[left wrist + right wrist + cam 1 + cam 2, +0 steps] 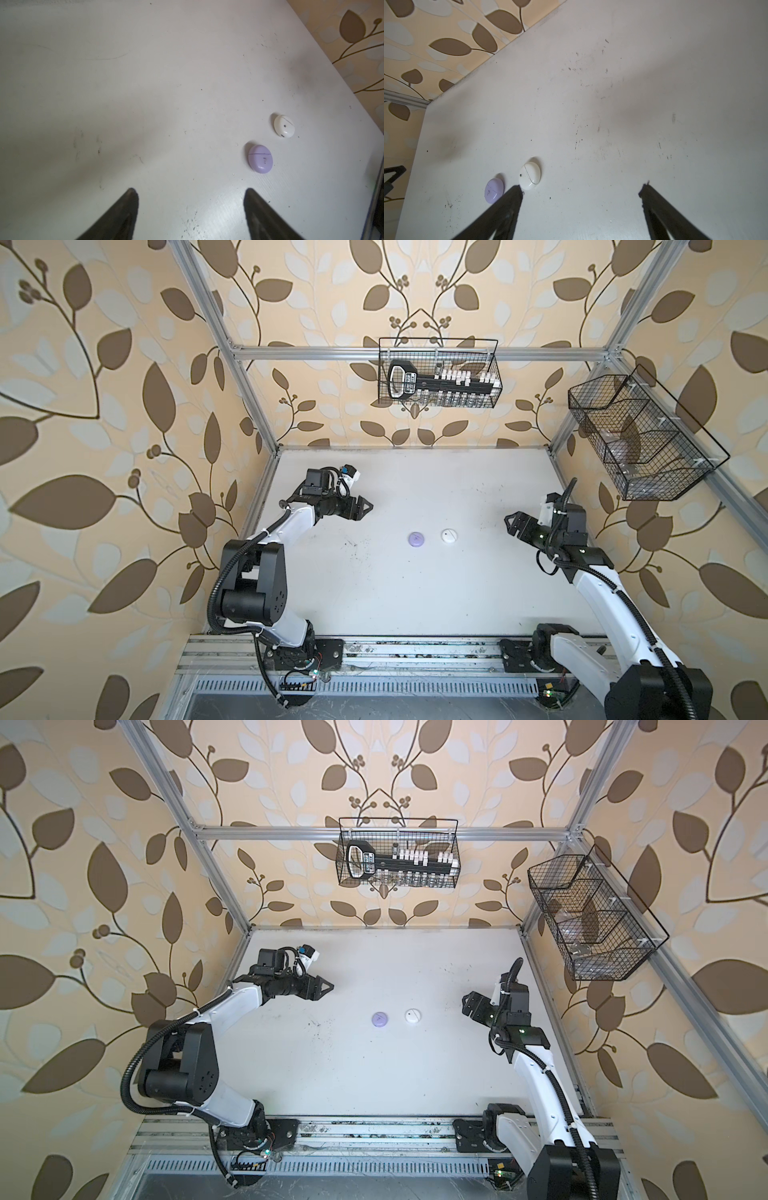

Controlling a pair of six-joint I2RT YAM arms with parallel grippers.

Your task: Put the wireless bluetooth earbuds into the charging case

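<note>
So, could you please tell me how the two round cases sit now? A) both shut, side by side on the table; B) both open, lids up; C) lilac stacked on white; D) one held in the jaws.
A: the lilac case and the white case show closed seams and lie apart on the table, untouched.

Reaches in from the left with the left arm (291, 520), elbow bent, and from the right with the right arm (598, 589). Points the left gripper (190, 190) and right gripper (580, 186) toward the middle, well apart. Holds both pairs of jaws spread wide, gripping nothing.
</note>
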